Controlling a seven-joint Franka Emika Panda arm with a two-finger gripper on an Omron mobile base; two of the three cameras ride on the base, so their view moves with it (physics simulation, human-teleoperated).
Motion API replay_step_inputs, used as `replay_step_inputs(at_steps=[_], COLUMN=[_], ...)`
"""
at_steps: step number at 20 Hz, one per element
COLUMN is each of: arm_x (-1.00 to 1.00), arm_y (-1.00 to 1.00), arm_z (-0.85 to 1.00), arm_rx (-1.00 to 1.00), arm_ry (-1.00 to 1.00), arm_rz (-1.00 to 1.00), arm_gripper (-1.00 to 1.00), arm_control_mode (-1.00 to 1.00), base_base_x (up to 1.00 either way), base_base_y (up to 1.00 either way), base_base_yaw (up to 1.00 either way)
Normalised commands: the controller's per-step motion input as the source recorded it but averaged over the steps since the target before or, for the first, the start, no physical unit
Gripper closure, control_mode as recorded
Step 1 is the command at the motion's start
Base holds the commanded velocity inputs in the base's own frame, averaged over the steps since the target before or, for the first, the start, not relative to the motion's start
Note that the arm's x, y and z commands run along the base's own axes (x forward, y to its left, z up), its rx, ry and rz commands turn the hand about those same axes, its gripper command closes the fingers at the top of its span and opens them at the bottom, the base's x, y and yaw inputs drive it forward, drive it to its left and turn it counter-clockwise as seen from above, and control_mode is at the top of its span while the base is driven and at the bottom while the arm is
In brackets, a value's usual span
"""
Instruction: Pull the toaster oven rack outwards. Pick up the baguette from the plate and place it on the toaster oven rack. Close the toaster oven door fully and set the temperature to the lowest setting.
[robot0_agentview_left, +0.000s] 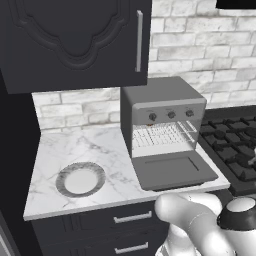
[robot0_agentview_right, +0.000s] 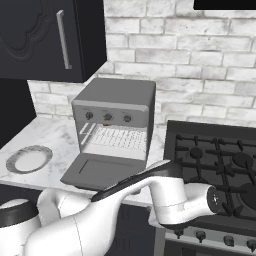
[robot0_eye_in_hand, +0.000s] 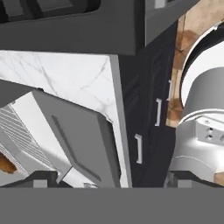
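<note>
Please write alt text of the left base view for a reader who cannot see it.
A grey toaster oven stands on a marble counter, its door folded down flat and the wire rack visible inside. An empty plate lies to its left.

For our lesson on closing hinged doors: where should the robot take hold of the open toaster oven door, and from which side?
The toaster oven door lies dropped flat, hinged at the toaster oven. It is probably best to take its free front edge, coming from the front and underneath, then lift.
</note>
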Motion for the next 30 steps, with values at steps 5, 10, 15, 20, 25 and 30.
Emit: replay_step_inputs(at_steps=[5, 10, 15, 20, 25, 30], arm_x=[0.04, 0.14, 0.16, 0.19, 0.28, 0.26], arm_y=[0.0, 0.0, 0.0, 0.0, 0.01, 0.0], arm_z=[-0.26, -0.32, -0.4, -0.26, -0.12, -0.08], arm_rx=[0.01, 0.01, 0.09, 0.09, 0.03, 0.03], arm_ry=[0.08, 0.1, 0.1, 0.11, 0.17, 0.16], arm_rz=[-0.01, -0.04, -0.05, -0.03, 0.0, 0.0], arm_gripper=[-1.0, -1.0, -1.0, -1.0, -1.0, -1.0], arm_control_mode=[-1.0, -1.0, -1.0, -1.0, -1.0, -1.0], base_base_x=[0.0, 0.0, 0.0, 0.0, 0.0, 0.0], base_base_y=[0.0, 0.0, 0.0, 0.0, 0.0, 0.0], base_base_yaw=[0.0, 0.0, 0.0, 0.0, 0.0, 0.0])
